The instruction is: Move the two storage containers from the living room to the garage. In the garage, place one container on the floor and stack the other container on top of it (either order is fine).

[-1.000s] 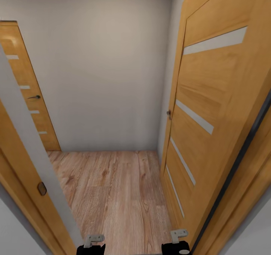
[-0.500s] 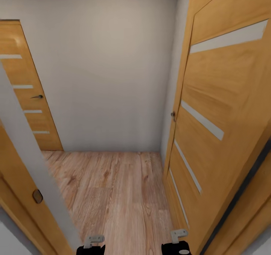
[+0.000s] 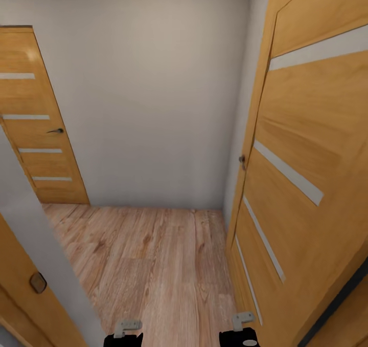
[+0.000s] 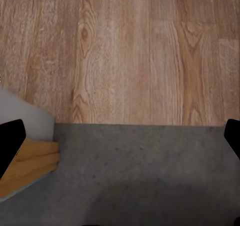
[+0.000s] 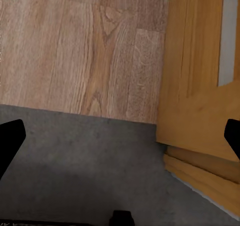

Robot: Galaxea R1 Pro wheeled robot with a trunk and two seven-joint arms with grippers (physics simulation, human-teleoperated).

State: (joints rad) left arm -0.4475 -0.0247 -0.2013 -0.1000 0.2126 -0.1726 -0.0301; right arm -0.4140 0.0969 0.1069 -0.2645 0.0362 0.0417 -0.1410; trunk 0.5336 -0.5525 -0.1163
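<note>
Since a second ago the whole head view is shifted: the camera is carried forward and turned slightly, so that the far door [image 3: 38, 116] with its dark handle [image 3: 56, 130] is seen more fully, while the open door [image 3: 306, 173] at the right looms larger; the things themselves are not moved. A small hallway with a light wood plank floor [image 3: 153, 265] and a pale grey wall [image 3: 148, 96] is shown ahead. The left gripper [image 4: 120, 141] is held wide apart over a threshold, where grey concrete floor [image 4: 140, 171] meets the planks beside a door frame base [image 4: 27, 161]. The right gripper [image 5: 120, 141] is likewise spread wide with nothing held, above the same seam near the orange door's lower edge [image 5: 200, 111]. No storage container can be seen in these views, so their place cannot be told.
</note>
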